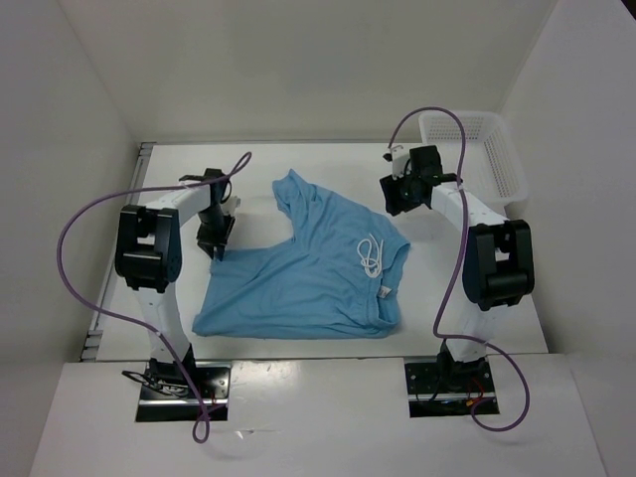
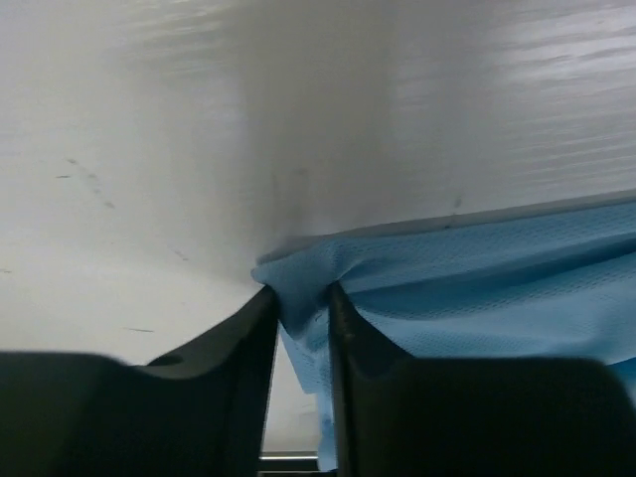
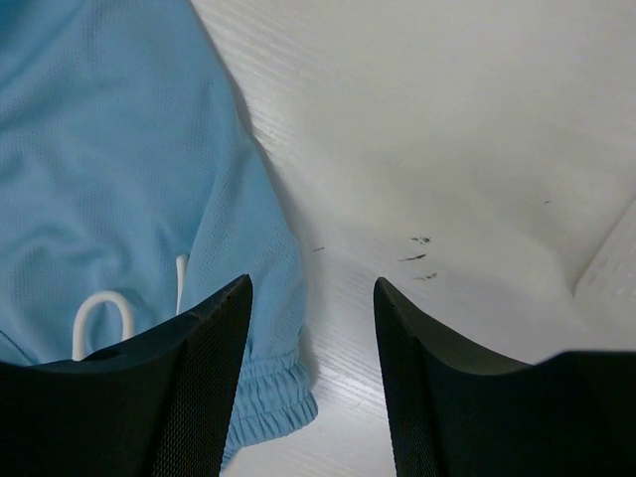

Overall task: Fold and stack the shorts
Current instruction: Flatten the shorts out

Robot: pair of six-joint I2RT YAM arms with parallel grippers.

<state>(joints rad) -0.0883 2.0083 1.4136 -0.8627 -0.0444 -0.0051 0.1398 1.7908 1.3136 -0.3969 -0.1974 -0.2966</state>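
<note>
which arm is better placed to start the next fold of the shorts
Left, probably: the left tool is shut on a corner of the shorts. The right tool hangs open beside the waistband, holding nothing.

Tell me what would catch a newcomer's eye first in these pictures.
The sky-blue shorts sprawl across the middle of the white table, white drawstring on top. The left gripper is pinched shut on their left edge, while the right gripper hangs open beside the waistband. A white mesh basket sits in the far right corner.
</note>
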